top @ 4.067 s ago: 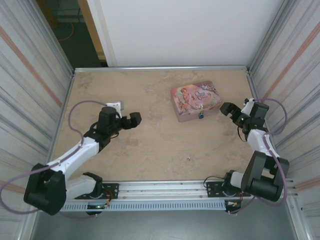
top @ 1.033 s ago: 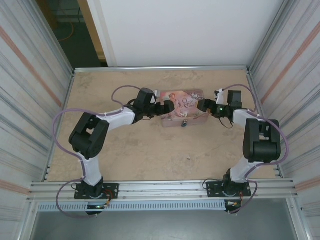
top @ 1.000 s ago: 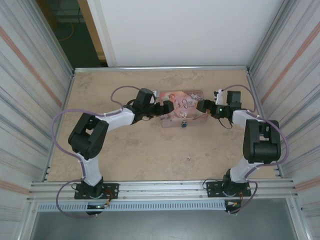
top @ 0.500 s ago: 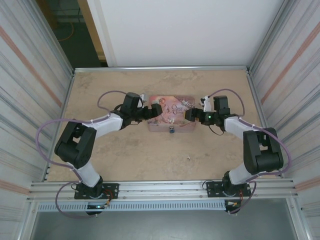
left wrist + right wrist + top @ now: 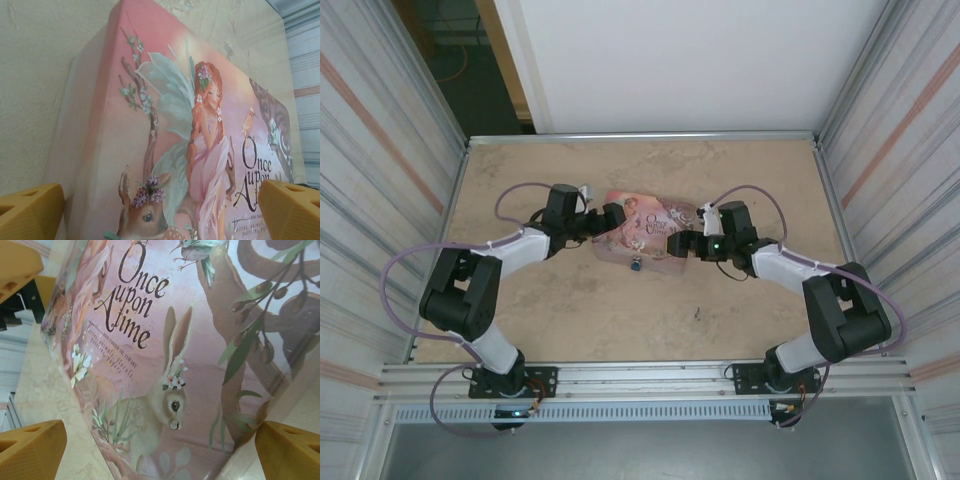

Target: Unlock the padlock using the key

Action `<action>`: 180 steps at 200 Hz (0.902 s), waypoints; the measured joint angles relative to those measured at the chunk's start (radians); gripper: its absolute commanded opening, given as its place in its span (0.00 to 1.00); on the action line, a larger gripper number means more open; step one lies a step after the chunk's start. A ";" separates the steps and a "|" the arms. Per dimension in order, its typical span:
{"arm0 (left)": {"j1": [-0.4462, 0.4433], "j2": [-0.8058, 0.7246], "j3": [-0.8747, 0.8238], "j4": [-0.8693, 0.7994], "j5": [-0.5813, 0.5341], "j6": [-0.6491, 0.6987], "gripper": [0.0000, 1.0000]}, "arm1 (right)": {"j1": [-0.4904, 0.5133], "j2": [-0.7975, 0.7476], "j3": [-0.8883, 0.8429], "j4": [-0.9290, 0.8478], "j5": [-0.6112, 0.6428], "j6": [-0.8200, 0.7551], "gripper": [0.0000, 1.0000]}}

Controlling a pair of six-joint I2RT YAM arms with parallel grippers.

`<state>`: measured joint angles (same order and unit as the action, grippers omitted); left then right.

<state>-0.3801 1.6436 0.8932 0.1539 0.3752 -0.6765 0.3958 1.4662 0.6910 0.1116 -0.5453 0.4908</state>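
The tiny blue padlock (image 5: 635, 265) hangs on the near side of a pink illustrated tin (image 5: 642, 234) in the middle of the table. The key (image 5: 697, 315) is a small grey speck on the table, nearer the front and apart from both arms. My left gripper (image 5: 610, 222) stands open across the tin's left end, its orange fingers (image 5: 30, 210) either side of the lid (image 5: 165, 125). My right gripper (image 5: 682, 245) stands open across the tin's right end, with the lid (image 5: 170, 340) between its orange fingers (image 5: 30, 450).
The sandy tabletop (image 5: 570, 310) is walled by metal panels on the left (image 5: 380, 200) and right (image 5: 900, 180), with a white wall behind. The left arm's cable (image 5: 520, 195) and the right arm's cable (image 5: 750, 195) loop above the table.
Both grippers and the tin between them have slid left and a little nearer over the last second. The tin has turned slightly, and the padlock came along with it. The key has stayed put.
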 measured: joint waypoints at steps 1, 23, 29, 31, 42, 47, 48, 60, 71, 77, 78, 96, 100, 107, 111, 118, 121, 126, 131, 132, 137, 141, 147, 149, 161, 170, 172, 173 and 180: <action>0.000 0.000 0.000 0.000 0.000 0.000 0.99 | 0.003 -0.002 -0.001 0.000 0.003 0.001 0.95; 0.007 0.000 0.000 0.000 -0.008 0.005 0.99 | 0.044 -0.018 -0.019 0.015 0.042 0.027 0.95; 0.008 0.000 0.000 0.000 -0.010 0.008 0.99 | 0.054 -0.021 -0.024 0.020 0.053 0.033 0.95; 0.009 0.000 0.000 0.000 -0.011 0.008 0.99 | 0.057 -0.022 -0.025 0.023 0.056 0.035 0.95; 0.013 0.000 0.000 0.000 -0.012 0.008 0.99 | 0.074 -0.026 -0.030 0.030 0.076 0.048 0.95; 0.014 0.000 0.000 0.000 -0.012 0.008 0.99 | 0.080 -0.027 -0.032 0.032 0.083 0.053 0.95; 0.015 0.000 0.000 0.000 -0.013 0.008 0.99 | 0.082 -0.027 -0.032 0.033 0.085 0.053 0.95; 0.018 0.002 0.000 0.003 -0.014 0.009 0.99 | 0.095 -0.027 -0.034 0.039 0.101 0.060 0.95; 0.019 0.004 0.000 0.006 -0.014 0.010 0.99 | 0.100 -0.027 -0.034 0.040 0.111 0.067 0.95; 0.019 0.005 0.000 0.007 -0.015 0.011 0.99 | 0.102 -0.027 -0.034 0.041 0.115 0.071 0.95; 0.019 0.005 0.000 0.007 -0.016 0.011 0.99 | 0.103 -0.027 -0.034 0.041 0.116 0.072 0.95; 0.019 0.006 0.000 0.008 -0.017 0.011 0.99 | 0.106 -0.027 -0.034 0.041 0.126 0.078 0.95; 0.019 0.007 0.000 0.008 -0.017 0.011 0.99 | 0.108 -0.027 -0.034 0.041 0.127 0.078 0.95; 0.019 0.007 0.000 0.008 -0.018 0.011 0.99 | 0.108 -0.027 -0.034 0.041 0.130 0.078 0.95; 0.019 0.007 0.000 0.008 -0.018 0.011 0.99 | 0.109 -0.027 -0.034 0.041 0.130 0.078 0.95; 0.019 0.007 0.000 0.008 -0.017 0.011 0.99 | 0.109 -0.027 -0.034 0.041 0.131 0.078 0.96; 0.019 0.007 0.000 0.008 -0.018 0.011 0.99 | 0.109 -0.027 -0.034 0.041 0.131 0.078 0.96; 0.019 0.007 0.000 0.008 -0.018 0.011 0.99 | 0.109 -0.027 -0.034 0.040 0.132 0.078 0.96; 0.019 0.007 0.000 0.008 -0.018 0.011 0.99 | 0.109 -0.027 -0.034 0.040 0.132 0.078 0.96; 0.019 0.007 0.000 0.008 -0.018 0.011 0.99 | 0.109 -0.027 -0.034 0.040 0.132 0.078 0.96; 0.019 0.007 0.000 0.008 -0.018 0.011 0.99 | 0.109 -0.027 -0.034 0.040 0.133 0.078 0.96; 0.019 0.007 0.000 0.008 -0.018 0.011 0.99 | 0.109 -0.027 -0.034 0.039 0.134 0.078 0.96; 0.019 0.007 0.000 0.008 -0.018 0.011 0.99 | 0.110 -0.028 -0.034 0.038 0.134 0.078 0.97; 0.019 0.007 0.000 0.008 -0.018 0.011 0.99 | 0.110 -0.029 -0.034 0.038 0.135 0.078 0.97; 0.019 0.007 0.000 0.008 -0.019 0.011 0.99 | 0.111 -0.032 -0.034 0.035 0.137 0.078 0.99; 0.019 0.007 0.000 0.008 -0.018 0.015 0.99 | 0.114 -0.037 -0.034 0.029 0.142 0.077 1.00; 0.019 0.007 0.000 0.008 -0.017 0.015 0.99 | 0.115 -0.039 -0.034 0.026 0.143 0.077 1.00; 0.019 0.007 0.000 0.007 -0.018 0.016 0.99 | 0.116 -0.040 -0.034 0.025 0.144 0.077 0.99; 0.019 0.007 0.002 0.006 -0.015 0.019 0.99 | 0.118 -0.045 -0.034 0.015 0.150 0.075 0.99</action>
<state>-0.3611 1.6508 0.8948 0.1604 0.3599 -0.6571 0.5140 1.4216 0.6571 0.1265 -0.3950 0.5655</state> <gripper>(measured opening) 0.987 0.995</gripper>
